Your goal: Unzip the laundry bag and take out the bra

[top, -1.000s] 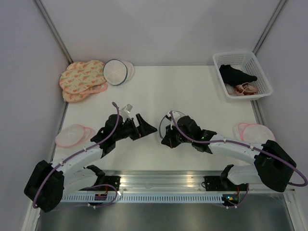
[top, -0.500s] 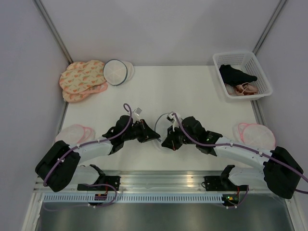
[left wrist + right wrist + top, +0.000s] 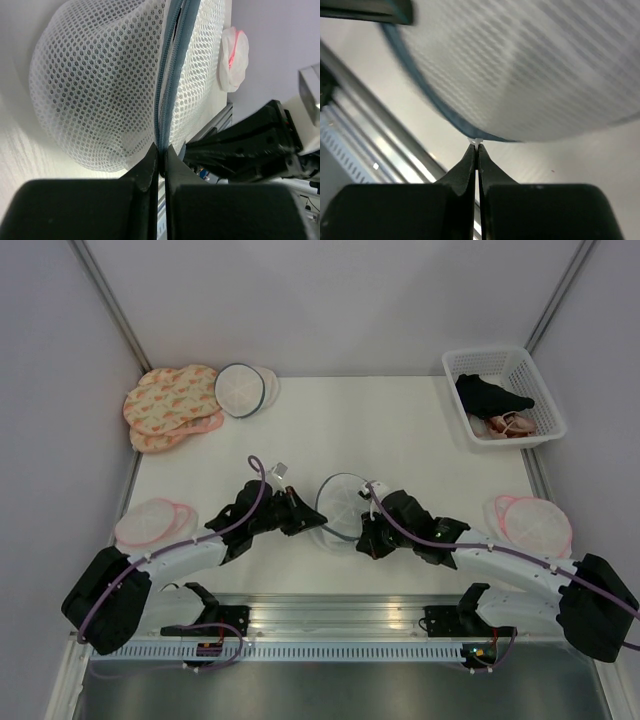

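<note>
The laundry bag (image 3: 340, 502), a small drum of white mesh with a grey rim, sits tilted between my two grippers near the table's front. My left gripper (image 3: 318, 523) is shut on the grey zipper band (image 3: 167, 75) at the bag's left edge; in the left wrist view its fingertips (image 3: 161, 150) pinch that band under the mesh (image 3: 100, 85). My right gripper (image 3: 362, 540) is shut on the small white zipper pull (image 3: 478, 142) at the bag's (image 3: 535, 65) grey rim. The bra is hidden; nothing dark shows through the mesh.
A white basket (image 3: 505, 358) at the back right holds a black garment (image 3: 490, 395) and a pink-beige one (image 3: 510, 425). Peach cloths with an orange print and a flat white mesh bag lie back left. Pink bags lie at the left (image 3: 150, 522) and right (image 3: 535, 522) edges.
My left gripper moved right to the bag and shut on its zipper band. The bag has tipped up, showing its round face. The right gripper shifted slightly right and nearer, still shut.
</note>
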